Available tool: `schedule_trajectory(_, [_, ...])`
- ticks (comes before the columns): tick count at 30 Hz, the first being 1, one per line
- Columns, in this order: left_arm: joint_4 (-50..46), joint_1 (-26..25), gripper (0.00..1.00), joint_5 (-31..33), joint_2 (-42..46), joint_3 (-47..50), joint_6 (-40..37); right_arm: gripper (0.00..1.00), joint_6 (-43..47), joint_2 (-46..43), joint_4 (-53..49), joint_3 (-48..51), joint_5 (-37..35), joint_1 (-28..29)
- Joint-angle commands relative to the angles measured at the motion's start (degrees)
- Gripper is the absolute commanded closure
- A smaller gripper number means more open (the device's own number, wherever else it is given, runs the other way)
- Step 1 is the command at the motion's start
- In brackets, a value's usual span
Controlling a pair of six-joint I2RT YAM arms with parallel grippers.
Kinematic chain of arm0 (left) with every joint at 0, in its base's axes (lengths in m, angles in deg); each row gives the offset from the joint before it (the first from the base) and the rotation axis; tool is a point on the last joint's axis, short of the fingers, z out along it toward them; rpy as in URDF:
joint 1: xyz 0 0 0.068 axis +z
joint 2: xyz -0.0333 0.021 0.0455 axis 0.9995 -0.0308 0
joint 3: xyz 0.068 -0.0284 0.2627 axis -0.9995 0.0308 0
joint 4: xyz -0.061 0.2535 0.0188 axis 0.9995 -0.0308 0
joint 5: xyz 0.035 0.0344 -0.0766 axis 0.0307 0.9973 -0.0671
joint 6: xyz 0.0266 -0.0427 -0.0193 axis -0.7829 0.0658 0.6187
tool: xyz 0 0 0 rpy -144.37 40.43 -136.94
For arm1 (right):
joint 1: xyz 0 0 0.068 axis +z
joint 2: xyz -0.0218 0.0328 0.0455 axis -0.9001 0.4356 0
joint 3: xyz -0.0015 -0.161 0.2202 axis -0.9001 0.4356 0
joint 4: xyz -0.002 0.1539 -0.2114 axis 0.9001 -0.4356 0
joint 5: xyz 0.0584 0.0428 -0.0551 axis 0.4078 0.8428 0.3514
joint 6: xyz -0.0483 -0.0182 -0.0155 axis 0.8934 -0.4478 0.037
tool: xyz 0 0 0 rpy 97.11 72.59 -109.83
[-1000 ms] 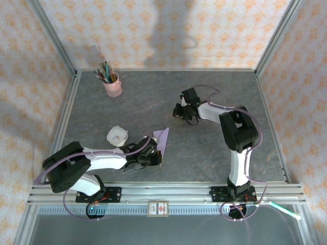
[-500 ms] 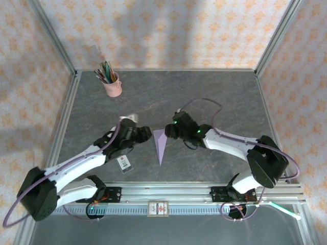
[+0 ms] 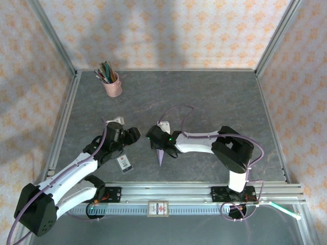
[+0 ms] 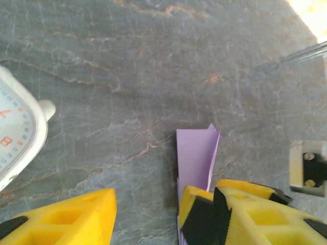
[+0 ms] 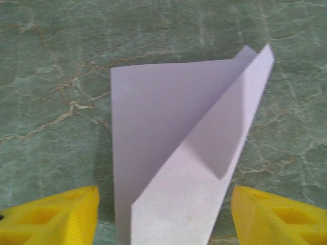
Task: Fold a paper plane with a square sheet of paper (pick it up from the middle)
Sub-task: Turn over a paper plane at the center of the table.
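Observation:
The square sheet of paper lies on the table folded into a slim lavender paper plane (image 3: 161, 154), its point toward the near edge. In the right wrist view the paper plane (image 5: 173, 153) lies flat with its layers lifting slightly. My right gripper (image 3: 152, 139) hangs over its wide end. The right gripper (image 5: 163, 204) is open, one yellow finger on each side of the paper, neither touching it. My left gripper (image 3: 132, 135) sits just left of it. The left gripper (image 4: 148, 204) is open, and the paper plane (image 4: 196, 153) runs past the inner edge of its right finger (image 4: 204, 204).
A small white card (image 3: 124, 162) with dark print lies near the left arm. A white object with red marks (image 4: 13, 138) sits at the left edge of the left wrist view. A pink cup of pens (image 3: 112, 84) stands at the back left. Metal rails (image 3: 163, 191) border the near edge.
Both grippers have opened. The left gripper let go of the paper and drew back to the left. The right arm swung in from the back and now sits over the paper's wide end.

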Motion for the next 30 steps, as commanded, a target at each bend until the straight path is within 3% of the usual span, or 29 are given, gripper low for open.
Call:
schedule_trajectory(1, [0.92,0.31,0.45,-1.22,0.38,0.78,-0.87,0.36,-1.75,0.28,-3.39,-0.43,-5.24,0.26])
schedule_trajectory(6, [1.15,0.32,0.44,-1.02,0.47,0.75,-0.89,0.46,-2.27,-0.05,-4.34,-0.32,-6.06,0.30])
schedule_trajectory(19, [5.07,0.25,0.42,-4.26,-1.40,1.77,0.77,0.99,-4.42,-3.86,-6.75,0.24,-9.90,0.10])
schedule_trajectory(27, [8.29,0.25,0.37,-4.16,1.33,4.76,4.11,1.00,-5.39,-16.98,16.96,12.20,7.27,-2.56])
schedule_trajectory(30, [11.30,0.19,0.36,-6.94,1.10,6.42,6.31,1.00,-7.03,-18.82,23.30,17.55,11.67,-4.38])
